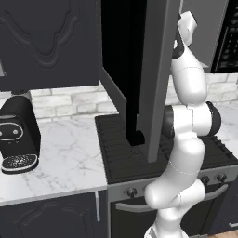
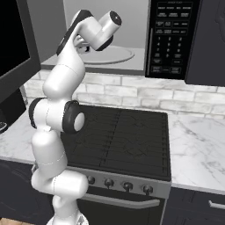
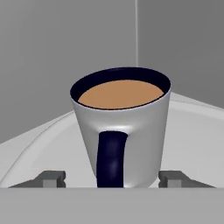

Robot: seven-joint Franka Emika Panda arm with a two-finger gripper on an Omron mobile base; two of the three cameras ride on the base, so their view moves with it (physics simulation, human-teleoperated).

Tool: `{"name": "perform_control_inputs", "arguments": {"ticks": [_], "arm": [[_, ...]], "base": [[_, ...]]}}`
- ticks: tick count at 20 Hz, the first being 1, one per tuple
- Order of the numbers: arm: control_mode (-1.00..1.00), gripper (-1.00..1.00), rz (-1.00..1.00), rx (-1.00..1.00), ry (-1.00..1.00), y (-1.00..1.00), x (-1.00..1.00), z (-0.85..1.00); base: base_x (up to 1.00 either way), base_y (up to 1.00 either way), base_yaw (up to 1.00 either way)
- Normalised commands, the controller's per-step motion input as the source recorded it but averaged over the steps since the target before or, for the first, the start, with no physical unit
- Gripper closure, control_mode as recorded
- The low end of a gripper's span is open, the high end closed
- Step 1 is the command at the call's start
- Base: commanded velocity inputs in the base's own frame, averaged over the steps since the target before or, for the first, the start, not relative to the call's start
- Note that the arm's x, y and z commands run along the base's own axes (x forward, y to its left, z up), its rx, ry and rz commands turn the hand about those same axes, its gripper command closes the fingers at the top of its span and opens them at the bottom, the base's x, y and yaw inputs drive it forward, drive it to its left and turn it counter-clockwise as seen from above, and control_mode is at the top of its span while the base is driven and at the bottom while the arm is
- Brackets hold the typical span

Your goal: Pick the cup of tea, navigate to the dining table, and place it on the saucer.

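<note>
The cup [image 3: 121, 127] stands upright on the round white turntable [image 3: 192, 144] inside the open microwave [image 2: 132, 35], handle facing the camera. The gripper [image 3: 114, 179] is spread, one fingertip [image 3: 52, 178] either side of the cup's base, not visibly touching. Below lie the black stove [image 2: 127, 140] and marble counter [image 1: 69, 153], with a coffee machine [image 1: 17, 135] at the left

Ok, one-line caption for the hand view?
Gripper fingertips flank the cup of tea, handle facing camera, on the microwave turntable.

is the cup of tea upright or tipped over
Upright. In the hand view the cup of tea stands on the white turntable, rim on top, brown liquid level inside.
</note>
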Motion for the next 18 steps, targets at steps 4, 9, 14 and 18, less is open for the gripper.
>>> {"name": "perform_control_inputs", "arguments": {"ticks": [4, 9, 14, 18], "arm": [[-1.00, 1.00, 0.00, 0.00, 0.00, 0.00, 0.00, 0.00], [-1.00, 1.00, 0.00, 0.00, 0.00, 0.00, 0.00, 0.00], [-1.00, 1.00, -0.01, 0.00, -0.01, -0.05, -0.21, 0.00], [-1.00, 1.00, -0.05, 0.00, -0.06, -0.19, -0.79, 0.00]], "base": [[0.00, 0.00, 0.00], [0.00, 0.00, 0.00], [0.00, 0.00, 0.00], [0.00, 0.00, 0.00]]}}
